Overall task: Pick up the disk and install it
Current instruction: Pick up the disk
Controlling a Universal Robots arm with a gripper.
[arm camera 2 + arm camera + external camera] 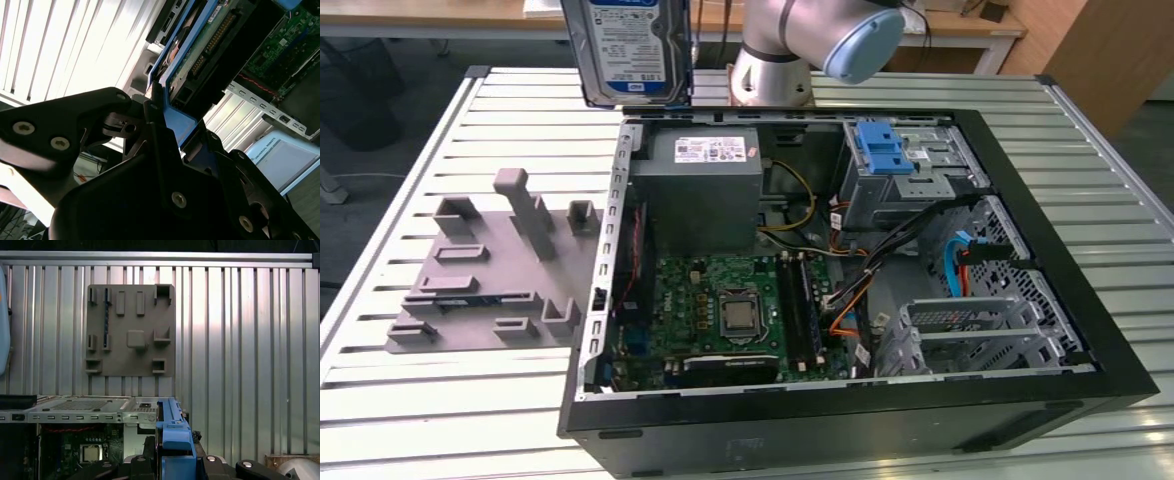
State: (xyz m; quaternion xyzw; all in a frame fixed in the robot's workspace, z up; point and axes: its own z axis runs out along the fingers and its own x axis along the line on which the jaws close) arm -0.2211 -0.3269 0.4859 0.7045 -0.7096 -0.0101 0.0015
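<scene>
The disk (636, 50), a silver drive with a blue-and-white label in a blue carrier frame, hangs upright in the air at the back of the exterior view. It is just above the far left corner of the open computer case (1067, 300). In the second wrist view my gripper (175, 135) is shut on the disk's blue frame (187, 125), with the drive's circuit side and connector (212, 37) beyond the black fingers (152, 112). The first wrist view has the blue frame (174, 432) standing edge-on between the gripper's black parts (172, 462).
The case lies open on a slatted metal table (427, 400), showing a motherboard (734, 310), a grey power supply (700, 190) and a drive cage with a blue clip (881, 150). A grey fixture plate (494, 270) lies at the exterior view's left. The arm's base (774, 60) stands behind the case.
</scene>
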